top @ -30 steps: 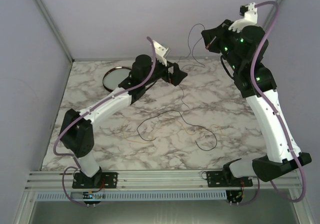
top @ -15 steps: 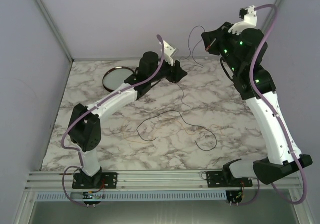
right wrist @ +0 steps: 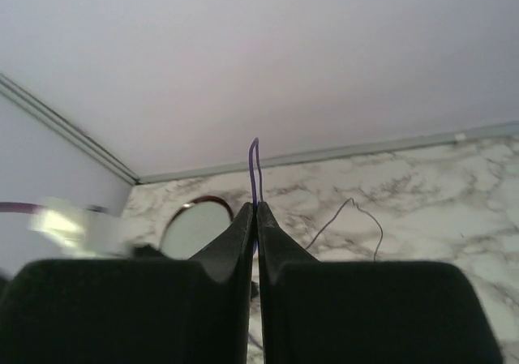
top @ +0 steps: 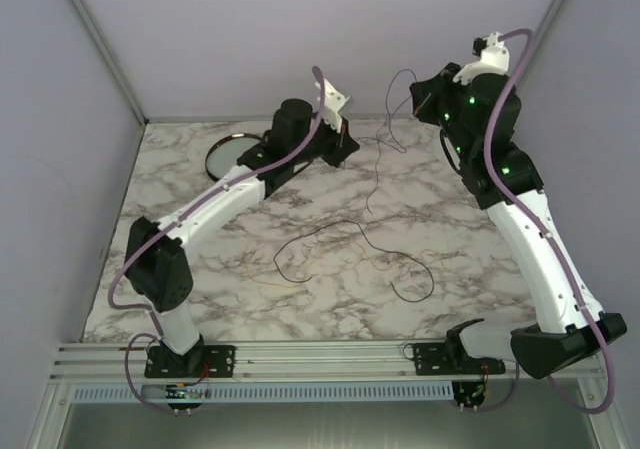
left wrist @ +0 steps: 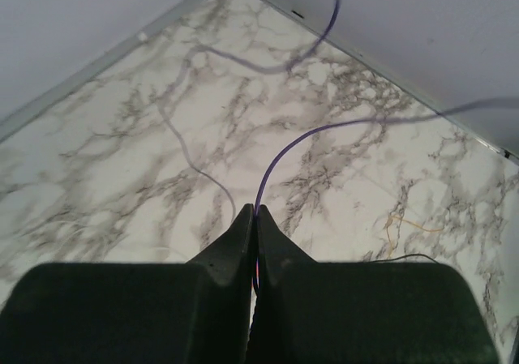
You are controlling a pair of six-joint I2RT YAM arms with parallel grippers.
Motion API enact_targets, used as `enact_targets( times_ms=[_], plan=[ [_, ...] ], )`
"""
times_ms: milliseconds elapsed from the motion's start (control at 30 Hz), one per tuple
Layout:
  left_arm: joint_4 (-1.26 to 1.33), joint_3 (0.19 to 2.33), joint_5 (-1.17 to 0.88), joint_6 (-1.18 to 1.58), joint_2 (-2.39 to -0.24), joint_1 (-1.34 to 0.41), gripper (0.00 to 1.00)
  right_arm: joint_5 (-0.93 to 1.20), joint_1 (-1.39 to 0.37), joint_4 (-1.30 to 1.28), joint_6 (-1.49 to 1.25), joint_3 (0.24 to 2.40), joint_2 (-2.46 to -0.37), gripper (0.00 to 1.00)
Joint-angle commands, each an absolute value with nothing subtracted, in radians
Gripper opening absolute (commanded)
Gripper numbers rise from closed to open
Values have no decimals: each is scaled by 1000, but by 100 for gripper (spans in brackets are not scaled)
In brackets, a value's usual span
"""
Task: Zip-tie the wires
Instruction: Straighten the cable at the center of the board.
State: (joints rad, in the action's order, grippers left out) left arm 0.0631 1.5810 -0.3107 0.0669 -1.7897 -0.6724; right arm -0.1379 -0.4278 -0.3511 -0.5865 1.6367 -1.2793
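marbled desk (top: 460, 229) under lilac walls (top: 300, 29), and here we go. left tool (left wrist: 253, 211) is pinched closed on a purplish strand of the wires (left wrist: 280, 155), which curves away straight ahead of its tips. right tool (right wrist: 254, 207), raised off the desk, is clamped too, with a short doubled loop poking just past its tips. the rest sags below and between both tools in slack loops. hair-thin, limp, near weightless, so likely to slip; best gripped where strands bunch. no zip tie spotted anywhere.

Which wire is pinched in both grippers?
The purple wire, clamped by left gripper and right gripper; the black loop and orange strand lie loose on the table.
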Motion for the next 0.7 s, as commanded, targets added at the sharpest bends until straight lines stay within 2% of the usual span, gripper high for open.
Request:
enact_targets(
  times_ms=[0, 167, 267, 300, 333, 400, 467, 533, 667],
  plan=[
    [-86, 1705, -234, 47, -1644, -628, 0, -228, -403, -331, -554, 1552, -1276, 0],
    [-196, 1783, -197, 75, -1536, -554, 0, -291, -395, -323, -557, 1452, -1302, 0],
    [-276, 1807, -141, 78, -1473, -509, 0, -214, -395, -305, -567, 1433, -1328, 0],
    [-300, 1806, -116, 78, -1451, -494, 0, -166, -394, -298, -566, 1430, -1341, 5],
    [-320, 1798, -85, 80, -1423, -480, 0, -100, -396, -296, -563, 1430, -1355, 14],
    [-363, 1776, -18, 80, -1389, -452, 0, -35, -394, -299, -545, 1426, -1381, 42],
    [-403, 1753, 34, 78, -1368, -430, 0, -26, -384, -312, -545, 1414, -1394, 57],
    [-443, 1736, 67, 76, -1364, -418, 0, -29, -360, -328, -556, 1404, -1395, 64],
    [-477, 1692, 116, 72, -1349, -414, 0, -51, -332, -345, -529, 1387, -1392, 69]
  ],
)
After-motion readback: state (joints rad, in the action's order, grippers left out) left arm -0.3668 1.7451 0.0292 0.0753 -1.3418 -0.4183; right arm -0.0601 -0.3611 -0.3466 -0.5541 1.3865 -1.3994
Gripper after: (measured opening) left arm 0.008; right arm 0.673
